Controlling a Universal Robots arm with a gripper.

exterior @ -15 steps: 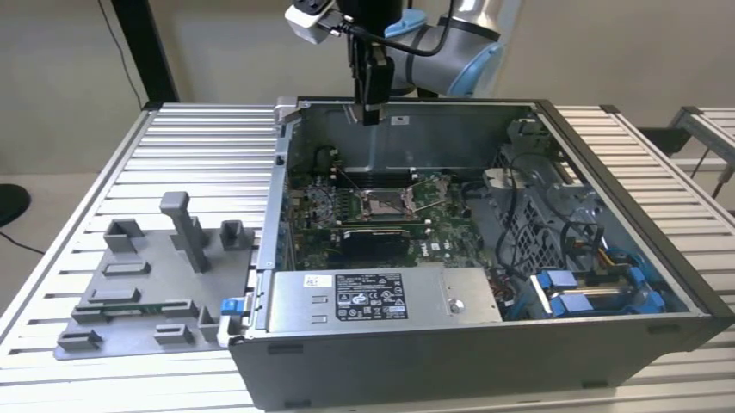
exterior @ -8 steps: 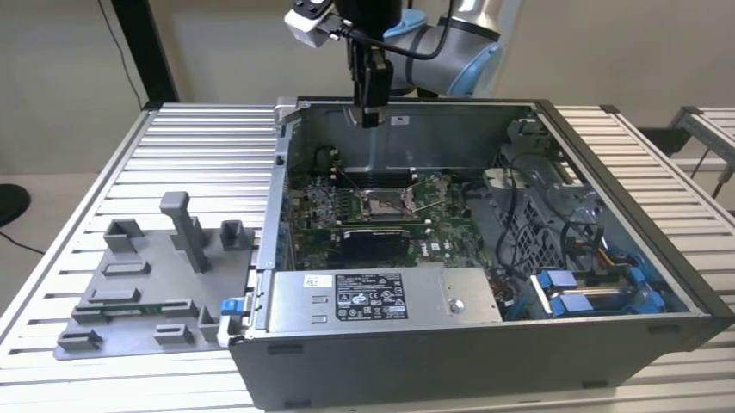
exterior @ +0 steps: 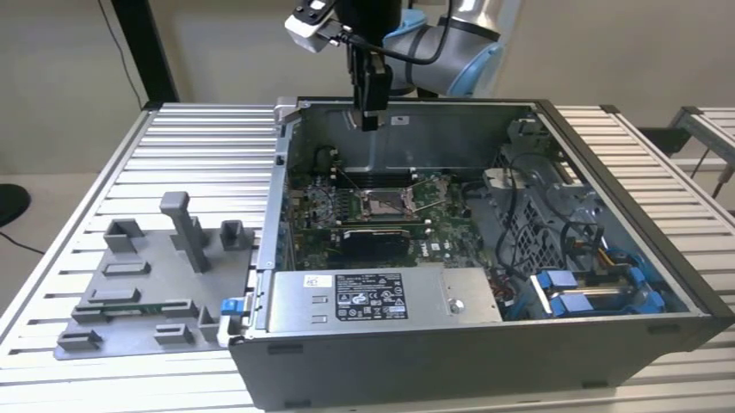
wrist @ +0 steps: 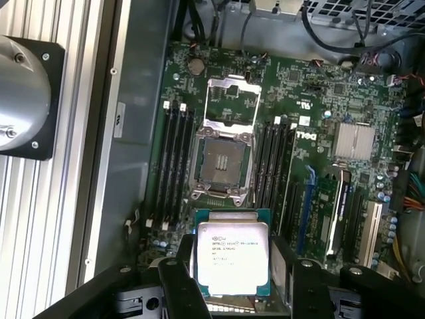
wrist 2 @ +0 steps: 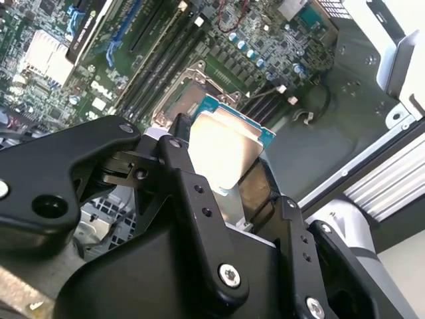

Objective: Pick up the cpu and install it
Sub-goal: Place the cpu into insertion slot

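The cpu (wrist: 231, 256) is a flat square chip with a silver-white top and a teal edge, and it sits between the black fingers (wrist: 174, 282) of my gripper (wrist: 232, 266), which is shut on it. The second wrist view also has the cpu (wrist 2: 222, 149) in the gripper (wrist 2: 219, 166). In the exterior view my gripper (exterior: 369, 116) hangs above the inside of the open computer case (exterior: 643, 340). The metal-framed socket (wrist: 221, 165) on the green motherboard (wrist: 312, 123) lies open with its lid raised, some way from the chip. That socket (exterior: 384, 204) is below the gripper.
A grey fixture tray (exterior: 144, 288) with upright blocks lies on the slatted table (exterior: 189, 142) at the exterior view's left. Inside the case are a power supply (exterior: 379, 297), blue drive clips (exterior: 574, 288), cables and memory slots (wrist: 174, 166) beside the socket.
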